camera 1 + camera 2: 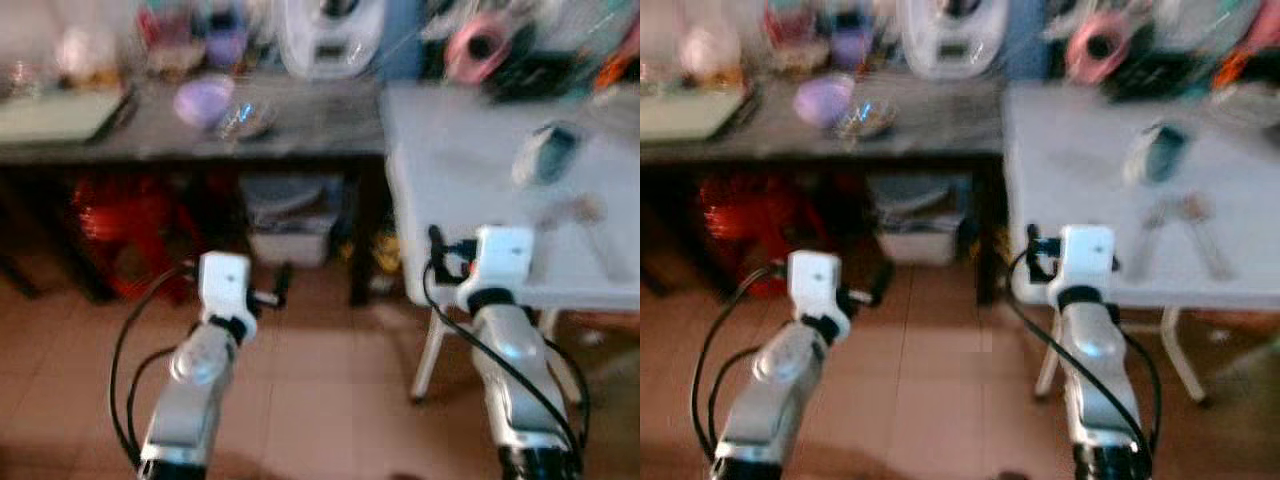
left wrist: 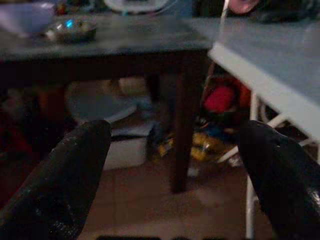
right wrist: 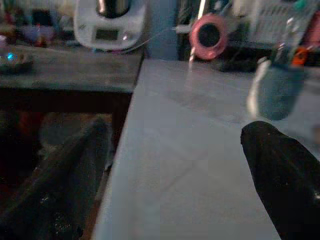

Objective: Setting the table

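White plastic tabletop: the white table was taken as the landmark for every position below. Head views were blurred, so the robot was probably still walking or turning.

Right gripper: held at the table's near left corner, well above the surface, jaws wide apart, nothing between them. Left gripper: left of the table, over the tiled floor, level with the dark table leg; jaws likewise wide apart and empty.

Task items on the table: a blue-grey cup lay or leaned toward the far right of the top; tilt uncertain because of blur. Some cutlery lay nearer the front edge, right of the right gripper; individual pieces could not be told apart. A pink round thing and dark clutter sat along the table's back edge.

Left of the table stood a dark wooden bench carrying a purple bowl, a small metal dish and a white kitchen machine.

Judgement: approach step, nothing grasped yet. To do it well, the robot should stop square to the table's front edge and let the view settle. It should then reach with the right arm, which is closer to the cup, keeping the fingers above the surface and straddling the cup before closing. The left arm should stay clear of the table corner.
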Motion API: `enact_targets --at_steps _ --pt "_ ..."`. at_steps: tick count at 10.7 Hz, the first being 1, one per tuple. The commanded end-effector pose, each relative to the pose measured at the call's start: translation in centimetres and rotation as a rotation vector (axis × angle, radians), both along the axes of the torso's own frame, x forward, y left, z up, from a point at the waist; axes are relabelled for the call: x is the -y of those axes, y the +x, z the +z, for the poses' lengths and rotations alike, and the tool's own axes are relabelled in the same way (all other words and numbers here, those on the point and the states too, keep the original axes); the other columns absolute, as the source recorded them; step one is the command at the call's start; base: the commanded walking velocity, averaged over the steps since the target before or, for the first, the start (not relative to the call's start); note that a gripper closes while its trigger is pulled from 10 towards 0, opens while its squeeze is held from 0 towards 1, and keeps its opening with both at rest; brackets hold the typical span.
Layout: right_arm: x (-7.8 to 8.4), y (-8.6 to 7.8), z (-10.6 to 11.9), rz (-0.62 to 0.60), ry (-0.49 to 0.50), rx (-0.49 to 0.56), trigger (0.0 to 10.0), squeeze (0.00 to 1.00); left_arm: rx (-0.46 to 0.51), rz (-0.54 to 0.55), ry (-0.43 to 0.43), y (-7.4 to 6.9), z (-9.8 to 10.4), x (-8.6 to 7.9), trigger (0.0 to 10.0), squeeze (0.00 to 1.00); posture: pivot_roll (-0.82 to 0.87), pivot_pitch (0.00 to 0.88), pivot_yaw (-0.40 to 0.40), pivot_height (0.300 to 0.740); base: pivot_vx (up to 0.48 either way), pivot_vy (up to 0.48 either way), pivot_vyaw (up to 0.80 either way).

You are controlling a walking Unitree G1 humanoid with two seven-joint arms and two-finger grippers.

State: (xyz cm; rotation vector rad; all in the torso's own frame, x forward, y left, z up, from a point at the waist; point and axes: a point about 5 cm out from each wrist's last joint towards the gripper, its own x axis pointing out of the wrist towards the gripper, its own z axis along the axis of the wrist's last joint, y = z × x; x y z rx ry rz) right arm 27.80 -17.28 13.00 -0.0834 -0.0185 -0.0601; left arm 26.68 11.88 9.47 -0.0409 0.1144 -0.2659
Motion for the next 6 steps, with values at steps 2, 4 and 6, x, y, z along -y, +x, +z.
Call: enact_targets --at_steps 2,4,6 --pt "-1.01 0.11 0.03 0.040 0.039 -0.010 10.0 0.00 -0.006 0.024 0.016 -0.06 -0.08 -0.64 10.0 0.00 -0.04 0.000 0.057 0.740 0.307 -0.368 0.00" --pt "-1.08 0.10 0.14 0.049 0.053 0.000 10.0 0.00 -0.007 0.022 0.012 -0.20 -0.16 -0.67 10.0 0.00 -0.04 0.000 0.058 0.740 0.345 -0.328 0.00" --pt "-1.15 0.12 0.28 0.056 0.060 0.009 10.0 0.00 0.004 0.027 -0.004 -0.23 -0.04 -0.73 10.0 0.00 -0.04 0.000 0.058 0.740 0.373 -0.298 0.00"
